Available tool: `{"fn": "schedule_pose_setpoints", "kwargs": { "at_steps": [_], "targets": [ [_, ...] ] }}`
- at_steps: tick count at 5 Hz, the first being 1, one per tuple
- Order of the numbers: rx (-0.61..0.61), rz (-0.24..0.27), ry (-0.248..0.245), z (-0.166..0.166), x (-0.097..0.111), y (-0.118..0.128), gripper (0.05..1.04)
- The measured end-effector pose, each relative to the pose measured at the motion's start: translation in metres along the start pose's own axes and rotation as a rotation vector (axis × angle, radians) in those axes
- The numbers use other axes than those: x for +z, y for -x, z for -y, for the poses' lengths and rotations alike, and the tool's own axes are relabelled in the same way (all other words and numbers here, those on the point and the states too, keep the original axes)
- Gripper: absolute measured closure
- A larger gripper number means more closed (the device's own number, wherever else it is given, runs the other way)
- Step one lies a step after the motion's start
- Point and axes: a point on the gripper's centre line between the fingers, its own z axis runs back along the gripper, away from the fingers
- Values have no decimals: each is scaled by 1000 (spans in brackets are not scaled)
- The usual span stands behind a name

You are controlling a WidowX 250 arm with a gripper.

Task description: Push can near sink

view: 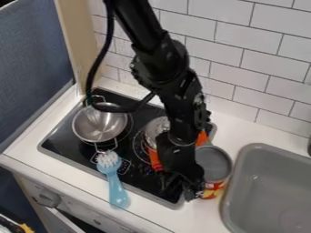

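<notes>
Your gripper [182, 187] hangs low at the right edge of the stove [57, 142], just beside the can [213, 163]; you cannot tell whether it is spread or pressed together. The can stands upright on the counter [197, 219] between stove and sink [252, 182], while your brush [116, 182] lies across the stove's front edge

The arm [164, 68] is black, with a pale sheen here and there. A smooth, thick tube makes up its far part, followed by a bulky, rounded joint housing and knobbly, segmented links. A black cable [93, 75] bows out in a wide loop on the left. The claw [182, 190] is black too, with a blocky, angular body.
</notes>
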Motion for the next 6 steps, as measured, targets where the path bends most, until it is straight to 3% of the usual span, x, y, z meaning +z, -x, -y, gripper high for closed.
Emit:
{"fn": "schedule_pose_setpoints", "kwargs": {
  "at_steps": [1, 3, 4, 5, 6],
  "targets": [
    [-8, 11, 15, 1, 1, 1, 83],
    [0, 10, -1, 2, 13, -23, 83],
    [-6, -11, 8, 3, 29, -34, 83],
    [-35, -58, 32, 8, 58, -36, 83],
    [-150, -31, 87, 6, 84, -32, 83]
  ]
}}
